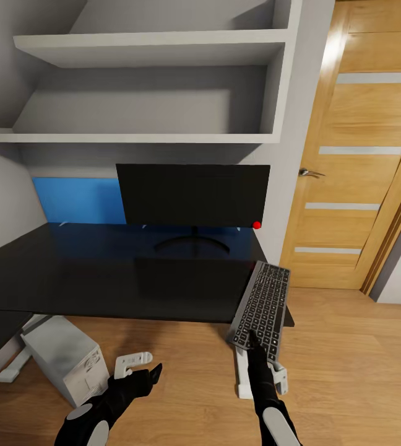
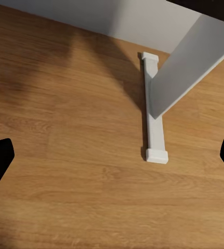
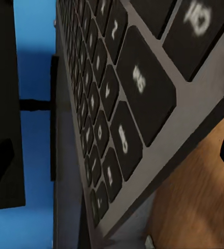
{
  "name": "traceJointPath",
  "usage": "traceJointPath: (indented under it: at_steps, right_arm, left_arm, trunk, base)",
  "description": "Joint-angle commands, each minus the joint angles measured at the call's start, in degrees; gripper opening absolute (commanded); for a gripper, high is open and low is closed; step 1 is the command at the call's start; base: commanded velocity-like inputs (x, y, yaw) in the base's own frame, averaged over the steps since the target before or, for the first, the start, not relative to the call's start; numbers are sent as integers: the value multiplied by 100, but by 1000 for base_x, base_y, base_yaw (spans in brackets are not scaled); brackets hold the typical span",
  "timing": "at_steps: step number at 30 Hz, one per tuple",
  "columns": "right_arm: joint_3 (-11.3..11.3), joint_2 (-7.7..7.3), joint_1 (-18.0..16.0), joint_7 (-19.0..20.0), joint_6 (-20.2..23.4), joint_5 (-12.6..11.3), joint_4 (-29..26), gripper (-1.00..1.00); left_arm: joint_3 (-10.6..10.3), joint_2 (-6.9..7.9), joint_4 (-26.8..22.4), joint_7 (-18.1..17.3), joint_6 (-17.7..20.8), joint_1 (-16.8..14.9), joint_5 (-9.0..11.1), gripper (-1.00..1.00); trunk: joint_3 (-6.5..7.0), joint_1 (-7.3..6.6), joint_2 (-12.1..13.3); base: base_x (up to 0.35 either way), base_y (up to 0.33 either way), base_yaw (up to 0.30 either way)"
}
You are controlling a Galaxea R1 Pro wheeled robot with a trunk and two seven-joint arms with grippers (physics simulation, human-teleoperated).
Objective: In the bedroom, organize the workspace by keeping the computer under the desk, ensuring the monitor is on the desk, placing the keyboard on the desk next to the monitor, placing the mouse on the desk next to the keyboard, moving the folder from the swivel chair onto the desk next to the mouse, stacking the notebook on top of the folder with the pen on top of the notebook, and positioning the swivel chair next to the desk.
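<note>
Grey flat keyboard (image 1: 262, 310) overhangs the glossy black desk (image 1: 101, 279).

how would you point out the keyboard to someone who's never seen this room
Find the black desk under the white shelves. At its right front corner, right of the monitor, the keyboard lies half overhanging the edge: a slim grey slab of dark keys, the only keyed thing there.

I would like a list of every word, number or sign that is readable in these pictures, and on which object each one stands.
"2" on one key of the keyboard, in the right wrist view.
Other key legends on that keyboard: blurred, not readable.
Keyboard keys in the head view: too small to read.
Dark markings on the computer front: too small to read.
Monitor: dark screen, no text; only a red dot at its corner.
</note>
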Motion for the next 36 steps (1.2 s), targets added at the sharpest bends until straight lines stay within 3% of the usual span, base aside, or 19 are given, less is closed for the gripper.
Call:
traceJointPath:
  at_steps: [1, 5, 11, 18, 27, 33, 36]
  right_arm:
    - [7, -4, -5, 21, -36, -101, 0, 100]
    - [-14, -8, -5, 26, -38, -219, -2, 100]
    - [-544, -10, -5, 26, -30, -304, -6, 100]
    - [-661, -10, -3, 29, -26, -313, -15, 100]
    - [-865, -24, -6, 43, -27, -510, -44, 100]
    - [-1051, -164, -6, 51, -31, -520, -89, 100]
    - [-1188, -323, -6, 49, -30, -536, -328, 100]
  left_arm:
    - [-6, 0, -7, 55, 23, -4, 61, 100]
    - [-6, -2, -7, 56, 23, -4, 61, 100]
    - [-6, -4, -7, 62, 23, -4, 61, 100]
    - [-6, -4, -7, 63, 23, -4, 61, 100]
    - [-3, 0, -7, 63, 23, -4, 61, 100]
    - [1, 0, -7, 63, 23, -4, 61, 100]
    - [67, 0, -7, 63, 23, -4, 61, 100]
  trunk:
    - [-6, 0, -3]
    - [-6, 0, -3]
    - [-6, 0, -3]
    - [-6, 0, -3]
    - [-6, 0, -3]
    - [-6, 0, -3]
    - [-6, 0, -3]
  base:
    - [0, 0, 0]
    - [0, 0, 0]
    - [0, 0, 0]
    - [0, 0, 0]
    - [0, 0, 0]
    - [0, 0, 0]
    - [0, 0, 0]
